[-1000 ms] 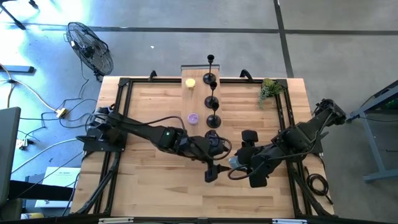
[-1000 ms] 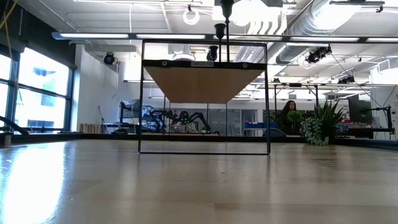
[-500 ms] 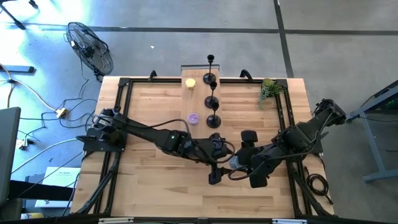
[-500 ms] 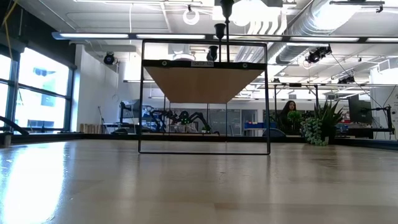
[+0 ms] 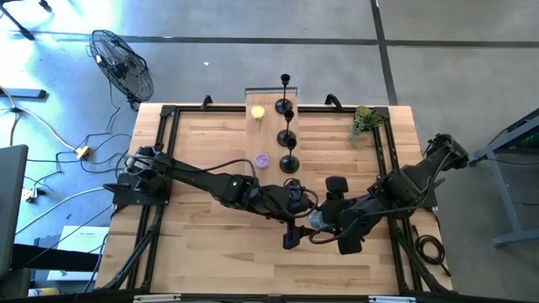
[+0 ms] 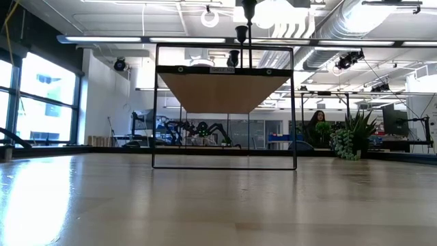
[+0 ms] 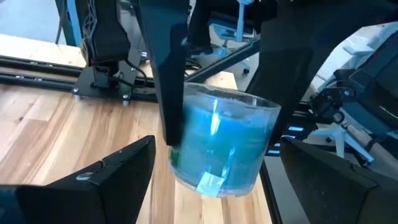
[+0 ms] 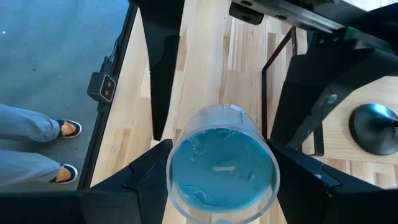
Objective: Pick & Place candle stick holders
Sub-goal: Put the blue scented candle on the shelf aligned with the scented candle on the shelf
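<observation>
Right gripper (image 8: pixel 221 180): clamped on a blue candle jar (image 8: pixel 221 165).
Left gripper (image 7: pixel 211 168): fingers spread around the jar, not touching.
Candle stick holders (image 5: pixel 289 139): standing in a row beyond both grippers.

Holders: you see candle stick holders (image 5: pixel 288 139) lined up mid-table.
Grippers: left gripper (image 5: pixel 296 225) meets right gripper (image 5: pixel 318 220) near the front.
Corner: plant sprig (image 5: pixel 364 120).
</observation>
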Controlling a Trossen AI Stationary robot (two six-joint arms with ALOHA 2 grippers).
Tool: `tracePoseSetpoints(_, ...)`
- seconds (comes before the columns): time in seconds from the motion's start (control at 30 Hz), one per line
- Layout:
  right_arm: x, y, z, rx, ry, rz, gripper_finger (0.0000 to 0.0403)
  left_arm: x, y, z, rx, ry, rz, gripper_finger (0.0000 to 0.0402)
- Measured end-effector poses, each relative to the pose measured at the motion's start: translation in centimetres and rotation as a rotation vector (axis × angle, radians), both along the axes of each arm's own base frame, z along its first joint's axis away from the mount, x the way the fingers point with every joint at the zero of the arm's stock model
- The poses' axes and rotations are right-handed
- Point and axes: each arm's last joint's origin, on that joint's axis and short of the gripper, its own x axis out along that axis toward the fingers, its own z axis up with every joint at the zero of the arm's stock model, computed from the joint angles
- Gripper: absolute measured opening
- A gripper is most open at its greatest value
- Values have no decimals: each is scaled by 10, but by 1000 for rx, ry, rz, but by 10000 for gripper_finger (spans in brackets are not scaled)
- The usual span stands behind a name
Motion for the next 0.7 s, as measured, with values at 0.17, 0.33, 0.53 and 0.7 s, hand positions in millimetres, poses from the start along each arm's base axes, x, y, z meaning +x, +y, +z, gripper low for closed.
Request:
tracePoseSetpoints(0.17, 1, -1, 0, 1, -1, -4, 225, 0, 0, 0, 0, 3, -7, 337)
tracePoseSetpoints(0.33, 2, -3, 0, -1, -4, -5, 225, 1, 2, 0, -12, 6, -27, 337)
tracePoseSetpoints(0.53, 3, -2, 1, 2, -14, 2, 225, 2, 7, 0, -16, 5, -23, 337)
tracePoseSetpoints(0.7, 3, -2, 1, 2, -18, 0, 225, 3, 7, 1, -21, -5, -28, 337)
